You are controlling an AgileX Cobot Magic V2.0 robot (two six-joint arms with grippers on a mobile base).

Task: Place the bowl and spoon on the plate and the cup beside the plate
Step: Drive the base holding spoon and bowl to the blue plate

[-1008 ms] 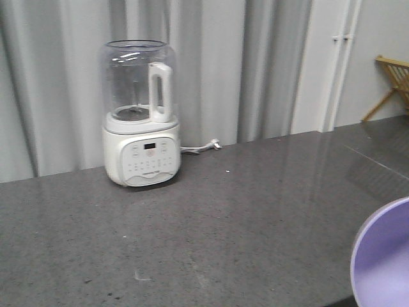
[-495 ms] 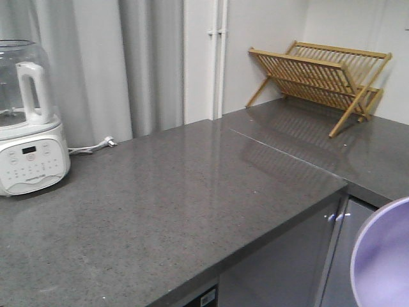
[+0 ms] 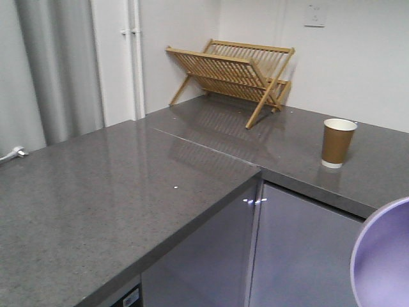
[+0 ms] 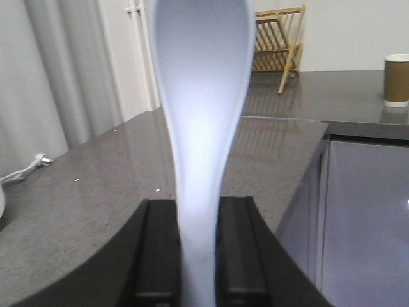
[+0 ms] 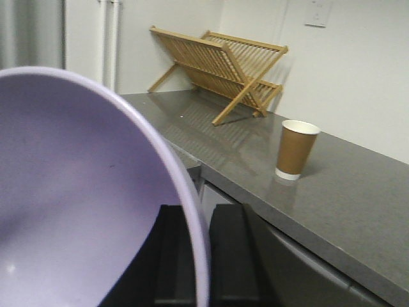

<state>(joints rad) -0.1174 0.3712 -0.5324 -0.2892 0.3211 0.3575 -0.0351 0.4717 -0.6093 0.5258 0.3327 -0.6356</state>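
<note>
My left gripper [image 4: 198, 249] is shut on the handle of the pale blue-white spoon [image 4: 201, 96], whose scoop stands up in front of the left wrist camera. My right gripper [image 5: 195, 256] is shut on the rim of the lilac bowl [image 5: 70, 192], one finger inside and one outside. The bowl [image 3: 383, 256] also shows at the lower right of the front view. The brown paper cup [image 3: 337, 142] stands upright on the far counter, right of the rack; the same cup [image 5: 296, 149] shows in the right wrist view and the cup [image 4: 396, 80] in the left. The plate is out of view.
A grey stone counter [image 3: 96, 192] runs in an L shape with grey cabinet doors [image 3: 287, 256] below its corner. A wooden folding dish rack [image 3: 233, 70] stands at the back against the wall. A white power plug [image 3: 14, 152] lies at the far left.
The view has swung right along the counter: the white blender has left the frame, the dish rack has come to centre, and the paper cup has appeared. The bowl keeps its place at lower right.
</note>
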